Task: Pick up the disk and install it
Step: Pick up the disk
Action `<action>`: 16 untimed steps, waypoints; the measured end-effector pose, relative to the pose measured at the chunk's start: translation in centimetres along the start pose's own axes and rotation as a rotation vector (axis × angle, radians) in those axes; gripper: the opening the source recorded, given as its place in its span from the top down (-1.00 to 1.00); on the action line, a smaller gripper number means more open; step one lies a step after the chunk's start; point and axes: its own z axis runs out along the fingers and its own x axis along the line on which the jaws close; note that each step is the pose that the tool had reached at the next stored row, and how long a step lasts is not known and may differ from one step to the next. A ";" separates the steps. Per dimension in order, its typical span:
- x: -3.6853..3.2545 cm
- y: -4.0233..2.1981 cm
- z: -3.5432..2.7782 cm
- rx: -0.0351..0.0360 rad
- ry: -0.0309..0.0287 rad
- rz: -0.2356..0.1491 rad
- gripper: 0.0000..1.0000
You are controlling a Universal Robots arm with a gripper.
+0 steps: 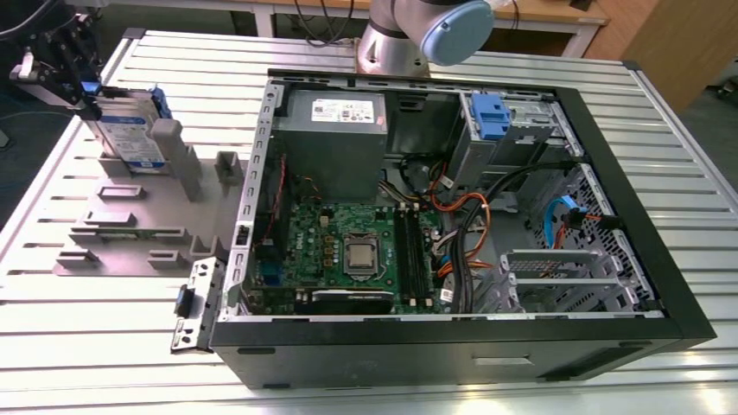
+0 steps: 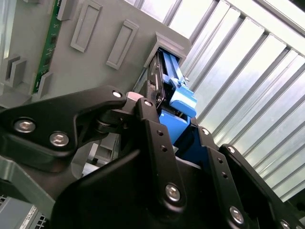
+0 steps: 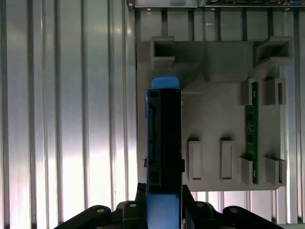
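Note:
The disk [image 1: 130,130] stands upright on edge at the far corner of the grey fixture plate [image 1: 138,220], on the exterior view's left; its white-and-blue label and blue side rail show. My gripper [image 1: 79,85] is on its upper end. In the first wrist view I look along the disk [image 3: 164,138], a dark edge between blue rails, with my gripper [image 3: 164,212] shut on it. In the second wrist view the black fingers [image 2: 152,129] press the blue rail [image 2: 180,98]. The disk's lower end still sits in the fixture's slot.
An open computer case [image 1: 645,259] lies on the ribbed metal table [image 1: 104,346], with a motherboard [image 1: 346,246], a grey power supply [image 1: 334,130], loose cables and a drive bay with a blue latch [image 1: 490,117]. A green memory stick [image 3: 251,138] sits in the fixture. The arm's base [image 1: 403,35] stands behind the case.

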 end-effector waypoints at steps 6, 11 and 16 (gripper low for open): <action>0.00 0.00 0.00 0.0000 0.0000 -0.003 0.27; 0.00 0.00 0.00 0.0000 0.0000 -0.003 0.27; 0.00 0.00 0.00 -0.0001 0.0000 -0.004 0.12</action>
